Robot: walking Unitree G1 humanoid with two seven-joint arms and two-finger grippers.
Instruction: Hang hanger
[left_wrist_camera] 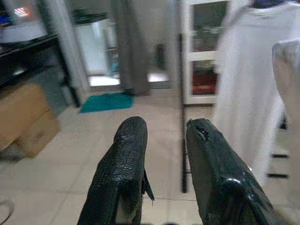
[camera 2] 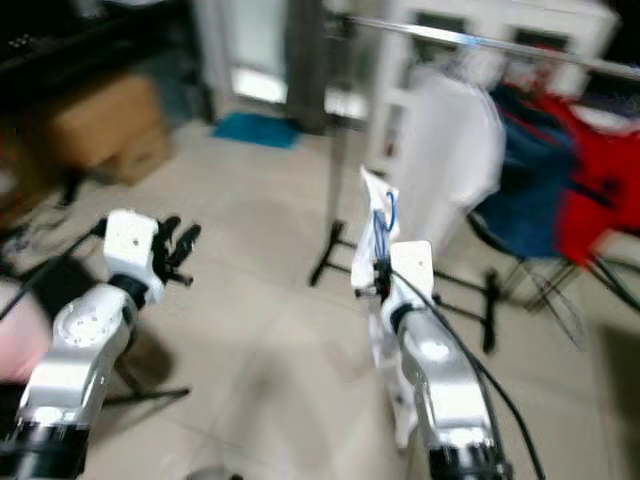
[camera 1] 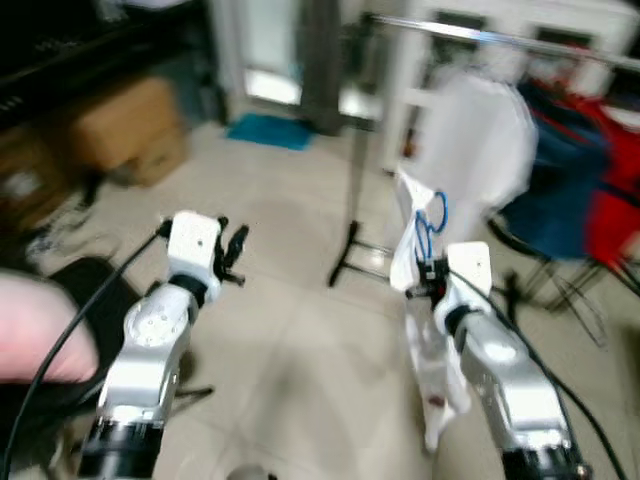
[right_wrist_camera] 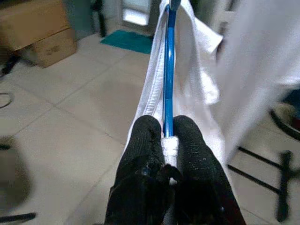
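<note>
Head views: right hand (camera 1: 432,268) raised before the rail (camera 1: 500,38), clamped on a blue hanger (camera 1: 428,228) draped with white cloth (camera 1: 412,235). Left hand (camera 1: 233,255) held up, empty. Left wrist: fingers (left_wrist_camera: 123,159) parted, holding nothing. Right wrist: fingers (right_wrist_camera: 147,140) pinching the hanger.

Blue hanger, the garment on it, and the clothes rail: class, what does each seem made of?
Blue hanger: thin, smooth, glossy, probably plastic or coated wire. White garment: soft woven cloth, folding limply. Clothes rail: shiny silver, likely metal.
</note>
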